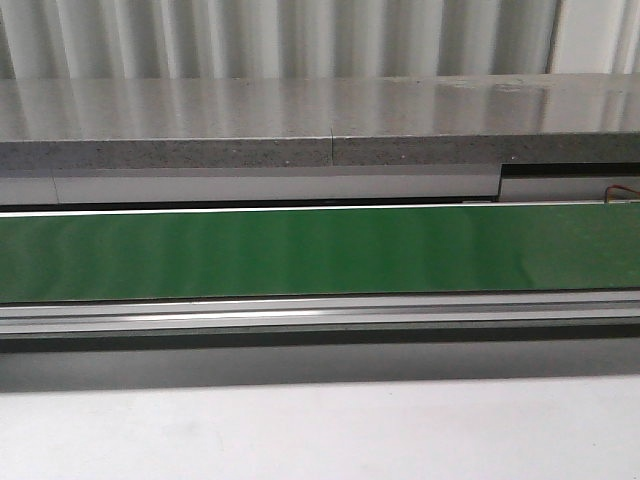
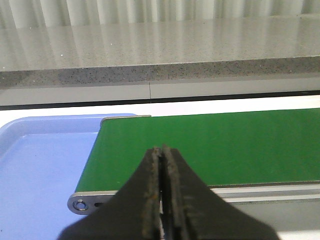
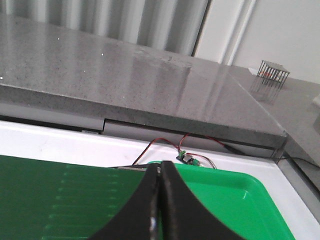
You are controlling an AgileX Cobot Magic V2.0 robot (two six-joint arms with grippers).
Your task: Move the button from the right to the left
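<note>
The button is not in view in any frame. My left gripper (image 2: 162, 149) is shut and empty, its black fingers pressed together above the left end of the green conveyor belt (image 2: 210, 145). My right gripper (image 3: 161, 166) is shut and empty, over the right end of the belt (image 3: 60, 200) where it meets a green tray (image 3: 235, 200). Neither gripper shows in the front view, where the belt (image 1: 320, 255) runs bare across the frame.
A blue tray (image 2: 40, 170) lies off the belt's left end. A grey stone counter (image 1: 300, 120) runs behind the belt. Red and black wires with a small green circuit board (image 3: 187, 157) lie behind the green tray. A small wire cage (image 3: 272, 74) stands on the far counter.
</note>
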